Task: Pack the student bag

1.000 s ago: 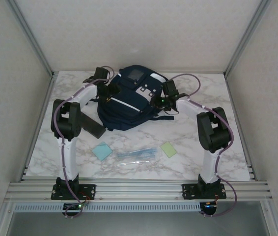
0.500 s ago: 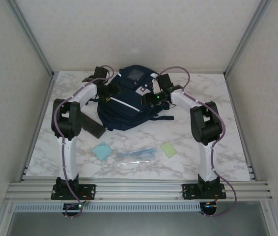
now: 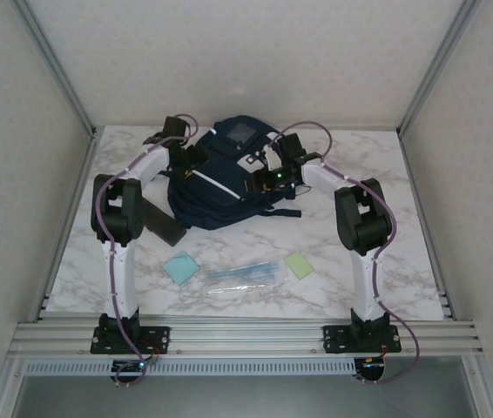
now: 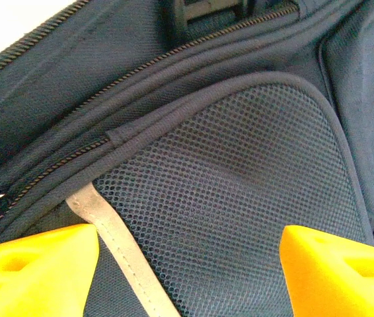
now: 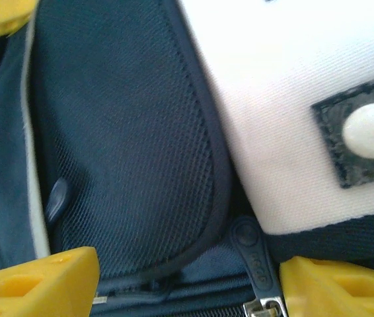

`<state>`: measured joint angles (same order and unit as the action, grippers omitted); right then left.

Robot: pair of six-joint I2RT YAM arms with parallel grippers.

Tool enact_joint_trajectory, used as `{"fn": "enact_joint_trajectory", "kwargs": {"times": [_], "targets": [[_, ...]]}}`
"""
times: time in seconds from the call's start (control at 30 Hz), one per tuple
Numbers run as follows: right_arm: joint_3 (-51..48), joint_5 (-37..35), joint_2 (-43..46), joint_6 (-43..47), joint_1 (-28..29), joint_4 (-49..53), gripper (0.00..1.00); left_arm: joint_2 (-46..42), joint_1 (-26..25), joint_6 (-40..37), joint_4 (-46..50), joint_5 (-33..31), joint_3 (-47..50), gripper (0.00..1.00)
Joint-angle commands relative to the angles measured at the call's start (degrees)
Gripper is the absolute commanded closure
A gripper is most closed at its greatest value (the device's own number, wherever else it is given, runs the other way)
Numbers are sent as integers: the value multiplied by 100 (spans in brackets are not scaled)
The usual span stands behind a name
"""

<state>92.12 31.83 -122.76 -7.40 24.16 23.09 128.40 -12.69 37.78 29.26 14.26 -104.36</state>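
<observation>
The student bag (image 3: 225,178), dark navy with a grey square patch, lies at the back middle of the table. My left gripper (image 3: 196,159) is against its left side, open. In the left wrist view its yellow fingers (image 4: 35,271) stand wide apart over the bag's mesh pocket (image 4: 226,185) and thin white stripe (image 4: 117,251). My right gripper (image 3: 260,179) rests on the bag's right side, open. Its yellow fingers (image 5: 35,281) are spread, with a dark zipper pull (image 5: 253,254) just inside the right finger, below a white patch (image 5: 293,99). Neither gripper holds anything.
On the marble table (image 3: 403,261) in front of the bag lie a dark flat rectangular item (image 3: 164,222), a light blue square (image 3: 180,267), a clear packet of pens (image 3: 242,274) and a light green square (image 3: 299,264). Grey walls enclose the table on three sides.
My right arm has swung left onto the bag and its jaws have opened wider. The bag has bunched slightly leftward. The left arm has hardly moved.
</observation>
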Motion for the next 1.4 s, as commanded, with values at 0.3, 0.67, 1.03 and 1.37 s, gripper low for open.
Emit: {"fn": "enact_joint_trajectory", "kwargs": {"times": [0.3, 0.67, 1.03, 1.37], "targets": [[-1161, 770, 1184, -49, 243, 126, 30, 322, -1, 165, 82, -99, -101, 28], [-478, -1052, 690, 18, 278, -354, 28, 230, 0, 71, 159, -93, -98, 28], [97, -877, -107, 69, 428, -186, 28, 210, 3, 105, 150, -108, -49, 28], [131, -945, -246, 478, 1018, 648, 30, 300, -25, 269, 14, -37, -76, 28]]}}
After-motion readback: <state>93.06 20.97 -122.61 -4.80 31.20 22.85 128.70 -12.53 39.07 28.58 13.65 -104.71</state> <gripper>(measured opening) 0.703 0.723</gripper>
